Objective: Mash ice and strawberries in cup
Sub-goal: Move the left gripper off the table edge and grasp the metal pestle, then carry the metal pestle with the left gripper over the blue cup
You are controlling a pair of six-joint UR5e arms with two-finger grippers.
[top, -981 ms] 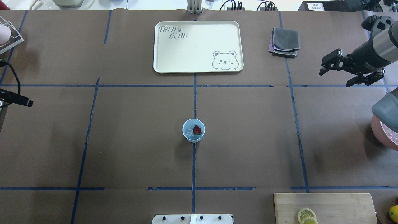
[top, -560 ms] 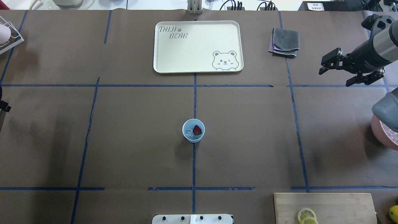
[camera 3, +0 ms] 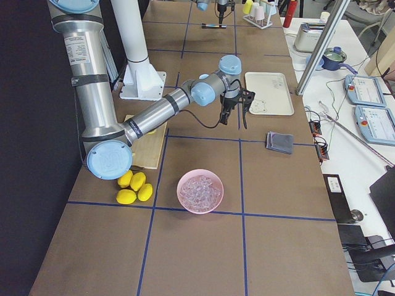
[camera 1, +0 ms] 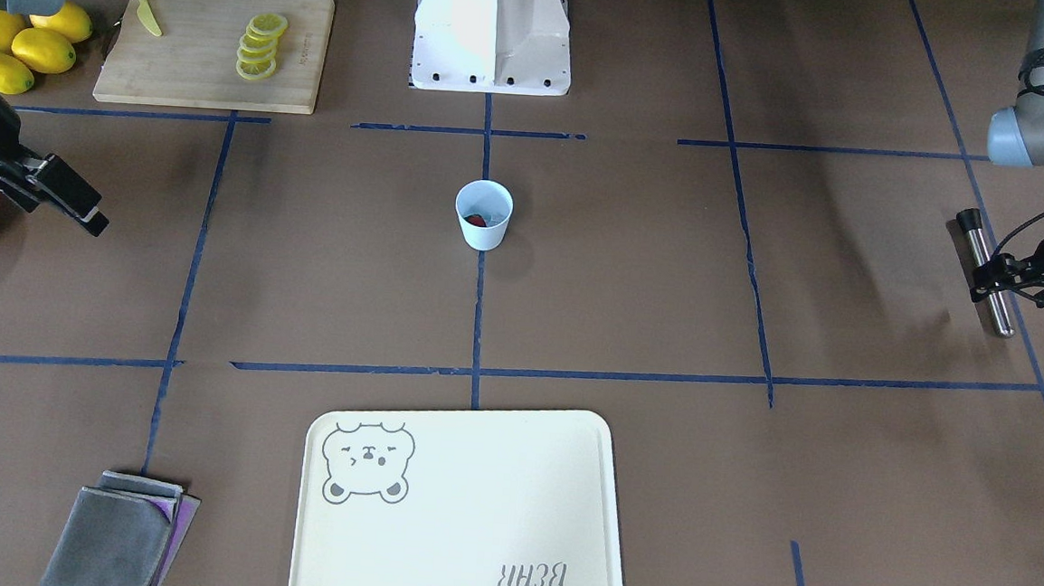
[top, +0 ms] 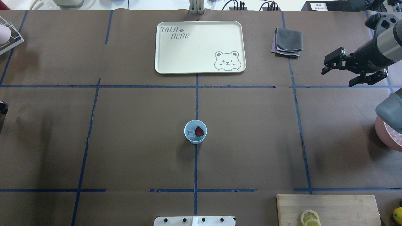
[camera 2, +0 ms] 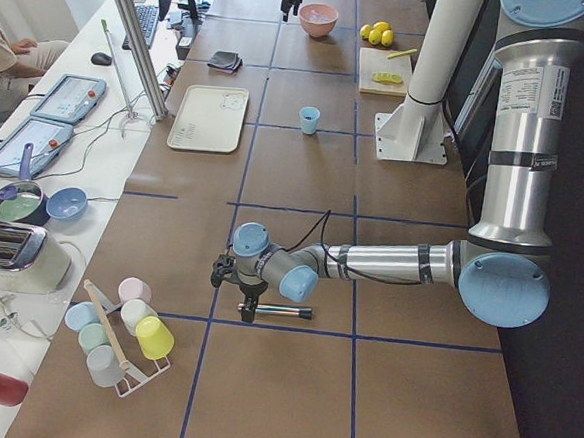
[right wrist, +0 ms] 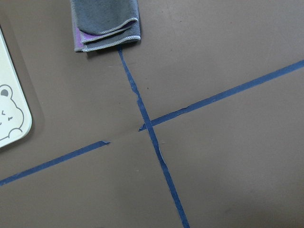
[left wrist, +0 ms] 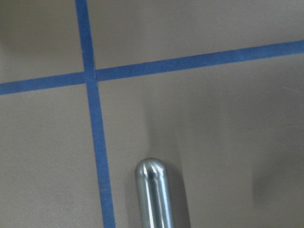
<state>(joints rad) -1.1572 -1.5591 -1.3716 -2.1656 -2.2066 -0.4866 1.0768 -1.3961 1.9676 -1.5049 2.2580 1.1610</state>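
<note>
The pale-blue cup [top: 195, 131] stands upright at the table's middle, also in the front view [camera 1: 483, 215]. A dark-red strawberry [top: 199, 131] and a clear chunk of ice [top: 190, 134] lie inside it. My right gripper [top: 337, 78] is open and empty, raised over the far right of the table, well away from the cup. My left gripper [camera 1: 994, 278] is open and low over a metal rod [camera 1: 985, 271] that lies on the table at the far left. The left wrist view shows only the rod's rounded end [left wrist: 152, 190].
A cream bear tray [top: 201, 47] and a folded grey cloth [top: 287, 43] lie at the far side. A pink bowl of ice [camera 3: 200, 191] sits at the right edge. A cutting board with lemon slices [top: 326, 208] and whole lemons [camera 1: 21, 40] are near the robot base [camera 1: 493, 28].
My left gripper has moved further left and almost out of the overhead view. My right gripper has shifted slightly toward the far side. The cup has not moved.
</note>
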